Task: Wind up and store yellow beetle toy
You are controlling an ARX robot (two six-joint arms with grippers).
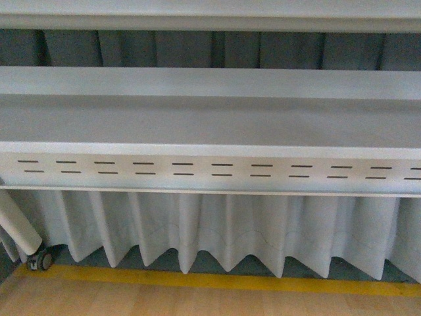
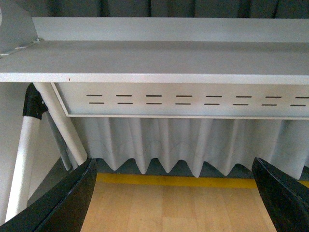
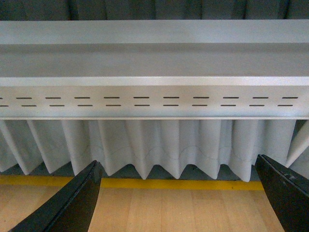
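Left gripper (image 2: 174, 203) spread wide, right gripper (image 3: 178, 203) spread wide too, both holding nothing, white shelf (image 1: 210, 125) with slotted front, pleated curtain (image 1: 217, 227) beneath, yellow floor stripe (image 1: 217, 281), toy car unseen, no writing readable.

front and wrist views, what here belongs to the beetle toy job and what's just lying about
Belongs to the job:
- left gripper, open, empty
- right gripper, open, empty
- yellow beetle toy: not in view

Just there:
- white shelf
- pleated curtain
- yellow floor tape
- caster wheel
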